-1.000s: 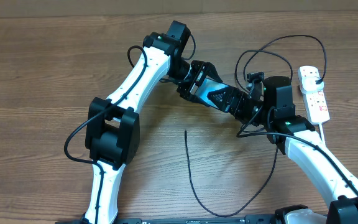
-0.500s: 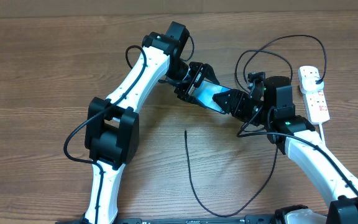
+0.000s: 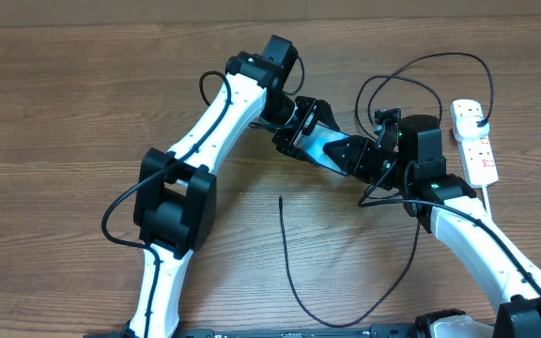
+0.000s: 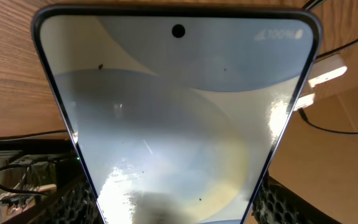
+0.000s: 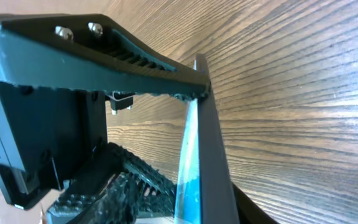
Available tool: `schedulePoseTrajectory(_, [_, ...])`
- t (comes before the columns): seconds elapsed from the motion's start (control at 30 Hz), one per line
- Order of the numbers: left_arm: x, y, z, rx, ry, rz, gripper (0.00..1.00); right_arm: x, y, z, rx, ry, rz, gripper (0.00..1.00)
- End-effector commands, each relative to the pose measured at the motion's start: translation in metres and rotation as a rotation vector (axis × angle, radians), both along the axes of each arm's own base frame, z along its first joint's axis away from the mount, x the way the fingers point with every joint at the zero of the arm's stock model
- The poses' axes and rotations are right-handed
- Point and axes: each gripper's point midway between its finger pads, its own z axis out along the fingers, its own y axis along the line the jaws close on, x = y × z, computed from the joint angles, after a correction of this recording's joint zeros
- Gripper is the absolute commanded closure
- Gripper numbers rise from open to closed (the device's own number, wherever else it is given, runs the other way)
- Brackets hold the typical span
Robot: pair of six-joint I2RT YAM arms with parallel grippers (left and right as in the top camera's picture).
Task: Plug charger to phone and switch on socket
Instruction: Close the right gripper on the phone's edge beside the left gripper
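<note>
The free end of the charger point(image 3: 286, 253) lies loose on the bench point(image 3: 64, 113) below the centre of the overhead frame, and no end effector holds it. Just above it, the left end effector point(image 3: 301, 130) pinches the phone point(image 3: 327, 144) by its two long edges. In the left wrist view its ribbed pads point(image 4: 79, 199) sit at both lower corners of the glass.

The phone is between the two arms, with the screen lit. At its right end is the right end effector point(image 3: 363, 158). Its fingers lie close to both faces, but I cannot tell whether they press.

The socket point(image 3: 477, 150) rests at the upper right, well apart.

I judge the step is to settle the phone so that its port is free. I would use one firm grip only, so the two arms do not twist the glass, and turn the port end toward the cable.

The only writing I can read is a faint "100%" point(image 4: 281, 34) at the upper right of the screen. The marks on the socket are too small.
</note>
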Motion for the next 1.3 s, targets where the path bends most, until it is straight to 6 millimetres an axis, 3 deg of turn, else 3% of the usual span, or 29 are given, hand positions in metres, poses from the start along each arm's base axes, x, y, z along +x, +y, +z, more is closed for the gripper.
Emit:
schedulePoseTrajectory(0.0, [0.0016, -0.0045, 0.0101, -0.022, -0.001, 0.008, 0.96, 0.0067, 0.0007, 0.0080, -0.001, -0.023, -0.004, 0.62])
schedulePoseTrajectory(0.3, [0.0018, -0.0043, 0.0097, -0.019, -0.001, 0.008, 0.96, 0.0082, -0.0024, 0.0057, -0.015, -0.018, -0.023, 0.79])
schedulePoseTrajectory(1.07, [0.0034, -0.0023, 0.0069, 0.000, -0.012, 0.012, 0.96, 0.0087, -0.0035, 0.0051, -0.019, -0.017, -0.029, 0.96])
schedulePoseTrajectory(1.2, [0.0039, -0.0016, 0.0060, 0.006, -0.015, 0.014, 0.74, 0.0091, -0.0034, 0.0055, -0.019, -0.020, -0.029, 0.96])
schedulePoseTrajectory(1.27, [0.0040, -0.0015, 0.0061, 0.006, -0.015, 0.014, 0.50, 0.0091, -0.0034, 0.0056, -0.019, -0.020, -0.029, 0.96])
